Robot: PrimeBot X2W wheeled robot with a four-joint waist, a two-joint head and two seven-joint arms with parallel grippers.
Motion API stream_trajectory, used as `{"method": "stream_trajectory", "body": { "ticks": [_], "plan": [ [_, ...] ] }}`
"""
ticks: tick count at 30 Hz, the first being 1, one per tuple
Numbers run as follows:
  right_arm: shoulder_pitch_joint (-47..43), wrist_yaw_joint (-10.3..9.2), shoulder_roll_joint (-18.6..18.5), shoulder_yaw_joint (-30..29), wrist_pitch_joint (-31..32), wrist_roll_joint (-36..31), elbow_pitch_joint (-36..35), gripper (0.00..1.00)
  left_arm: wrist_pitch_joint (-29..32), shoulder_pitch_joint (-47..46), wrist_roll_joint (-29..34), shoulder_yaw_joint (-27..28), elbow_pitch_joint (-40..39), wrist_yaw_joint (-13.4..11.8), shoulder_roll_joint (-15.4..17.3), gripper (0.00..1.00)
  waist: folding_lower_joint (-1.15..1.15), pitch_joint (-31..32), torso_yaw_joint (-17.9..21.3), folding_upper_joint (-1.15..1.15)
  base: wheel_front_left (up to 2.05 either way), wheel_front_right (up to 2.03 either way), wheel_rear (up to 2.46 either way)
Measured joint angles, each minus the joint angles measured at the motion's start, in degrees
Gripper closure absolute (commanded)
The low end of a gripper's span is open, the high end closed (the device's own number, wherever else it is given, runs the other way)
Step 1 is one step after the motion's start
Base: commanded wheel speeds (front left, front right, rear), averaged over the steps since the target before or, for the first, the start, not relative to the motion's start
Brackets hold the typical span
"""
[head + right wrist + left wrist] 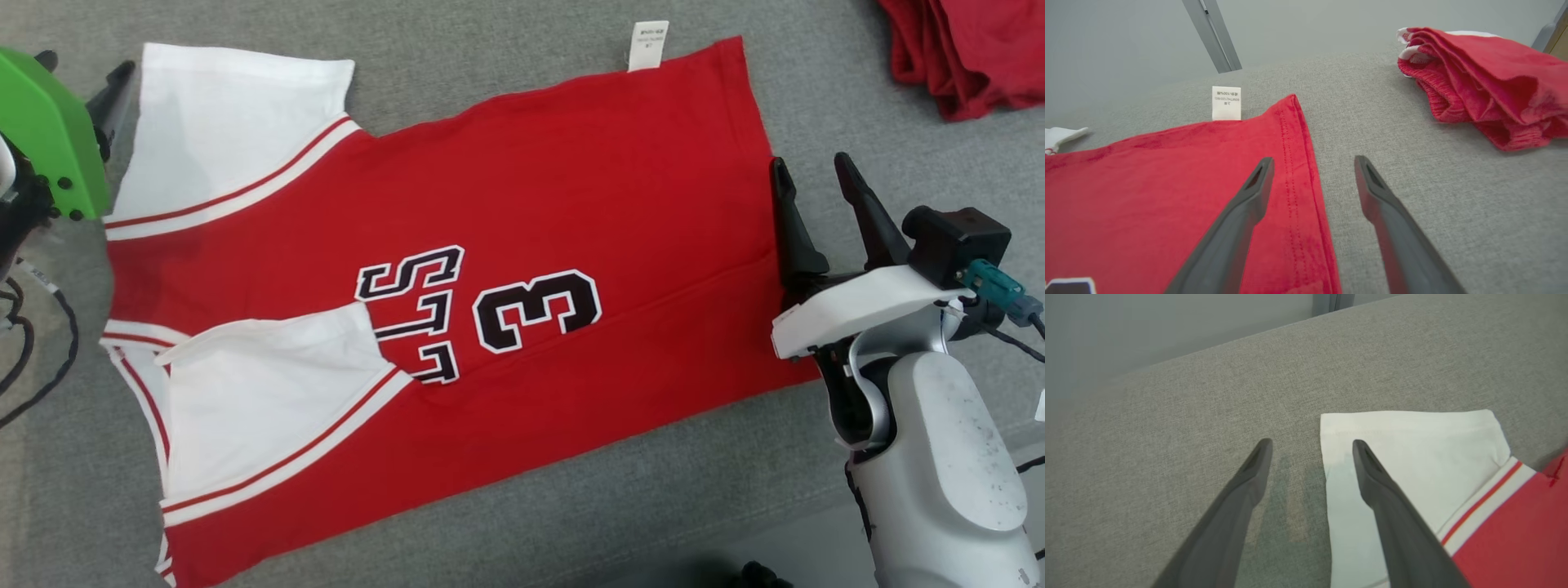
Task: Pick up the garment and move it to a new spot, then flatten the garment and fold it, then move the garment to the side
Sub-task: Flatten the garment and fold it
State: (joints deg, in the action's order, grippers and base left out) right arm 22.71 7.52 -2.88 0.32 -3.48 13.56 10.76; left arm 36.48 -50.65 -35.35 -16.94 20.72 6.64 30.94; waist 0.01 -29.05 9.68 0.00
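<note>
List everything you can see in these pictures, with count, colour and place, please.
jersey: 1, red with white sleeves and black lettering, flat in the middle of the surface
care label: 1, white, at the jersey's far edge
cloth pile: 1, red, far right corner
surface: 1, grey, under everything
cables: several, black, lower left edge
green cover: 1, green, on the left arm
left jaws: 1 pair, dark, open, astride the far sleeve's edge
right jaws: 1 pair, dark, open, astride the jersey's hem
</note>
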Motion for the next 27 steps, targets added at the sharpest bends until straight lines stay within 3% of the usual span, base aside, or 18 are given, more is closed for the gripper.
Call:
{"method": "stream_trajectory", "body": {
  "ticks": [12, 14, 16, 22, 27],
  "plan": [
    [2.6, 0.0, 0.0, 1.9, -2.2, 1.0, 2.2, 0.0, 0.5, -2.0, -0.8, 1.2, 3.7, -0.6, 1.8, 0.0, 0.0, -4.7, 5.2, 0.0, 0.0, 0.0, 0.0],
    [3.2, 0.0, 0.0, 2.2, -2.2, 0.9, 2.4, 0.0, 0.6, -2.3, -0.9, 1.3, 3.9, -0.6, 1.9, 0.25, 0.0, -5.0, 5.6, 0.0, 0.0, 0.0, 0.0],
    [4.0, 0.0, 0.0, 2.6, -2.3, 0.5, 2.4, 0.0, 0.8, -2.5, -1.2, 1.1, 3.9, -0.6, 1.9, 0.98, 0.0, -5.1, 5.6, 0.0, 0.0, 0.0, 0.0],
    [8.3, 0.01, 0.0, 4.0, -0.1, -3.0, 2.7, 0.0, -1.0, -2.5, -1.9, 0.0, 3.4, -0.1, 1.0, 1.0, 0.0, -4.2, 4.7, 0.0, 0.0, 0.0, 0.0],
    [14.7, 0.01, -0.3, 4.4, 5.1, -6.7, 7.1, 0.0, -4.9, -2.6, -1.9, -1.0, 2.7, 0.2, -0.9, 1.0, 0.0, -2.9, 2.7, 0.0, 0.0, 0.0, 0.0]
  ]
}}
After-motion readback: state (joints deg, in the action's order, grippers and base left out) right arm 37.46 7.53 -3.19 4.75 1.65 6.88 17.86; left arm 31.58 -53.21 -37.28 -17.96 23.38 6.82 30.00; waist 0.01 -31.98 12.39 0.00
